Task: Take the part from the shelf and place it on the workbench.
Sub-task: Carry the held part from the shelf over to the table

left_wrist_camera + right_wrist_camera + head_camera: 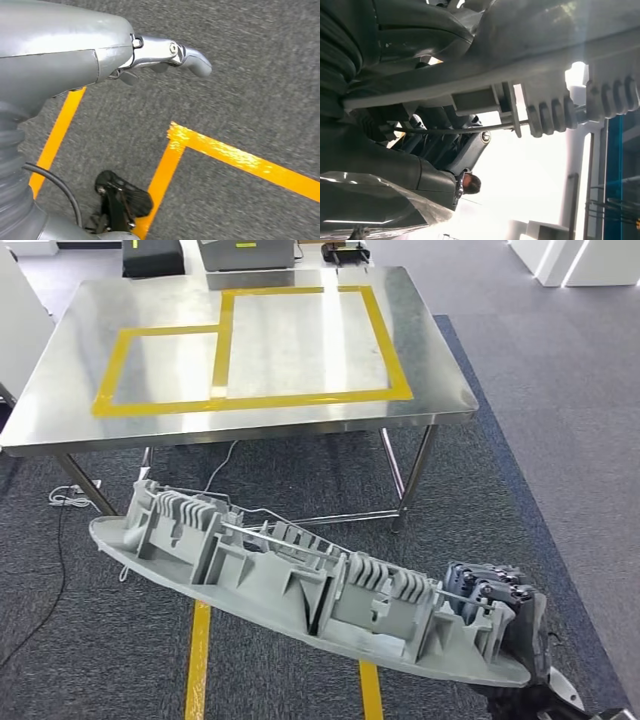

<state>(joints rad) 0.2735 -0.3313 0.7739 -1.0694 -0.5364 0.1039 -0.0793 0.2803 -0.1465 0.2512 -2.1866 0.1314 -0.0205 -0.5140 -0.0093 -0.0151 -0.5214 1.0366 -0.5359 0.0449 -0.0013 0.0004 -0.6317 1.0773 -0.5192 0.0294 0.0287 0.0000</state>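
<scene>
Workbench (68, 400) across upper frame, taped outline (226, 340) on its top. Part (317, 595) below workbench in frame, slanting from left centre to lower right (its right end in right hand (502, 615)). Floor tape (198, 660) beneath part, lower centre. Cable (64, 498) on floor, left, beside table leg.

One grey part (302, 585), one workbench (68, 400), two taped yellow rectangles (226, 350).

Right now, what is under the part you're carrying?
Under the grey part: dark carpet and two yellow floor lines. The right hand grips its end. Floor directly beneath it is covered.
</scene>
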